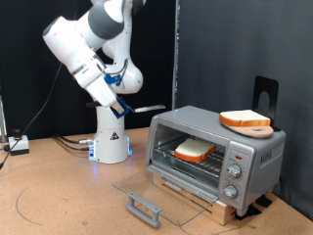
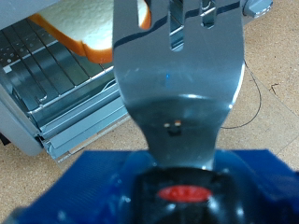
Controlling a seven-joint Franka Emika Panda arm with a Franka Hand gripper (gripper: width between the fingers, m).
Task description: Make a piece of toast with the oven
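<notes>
Oven [image 1: 215, 149]: we see its glass door [image 1: 161, 191] dropped flat, mouth facing seven o'clock in the exterior view.
Gripper [image 1: 130, 109]: raised, well apart at the oven's ten o'clock; clamped on a slotted spatula.
Piece of toast [image 1: 195, 150]: inside on the rack, four o'clock from the gripper.

Arm [image 1: 83, 59] upright on white pedestal base [image 1: 111, 147], folded tight. Elbow high toward exterior view's left, forearm slanting down toward exterior view's right. Gripper [image 1: 121, 101] raised by top of base column, angled down and toward exterior view's right. Blue housing at wrist [image 1: 115, 76].
</notes>
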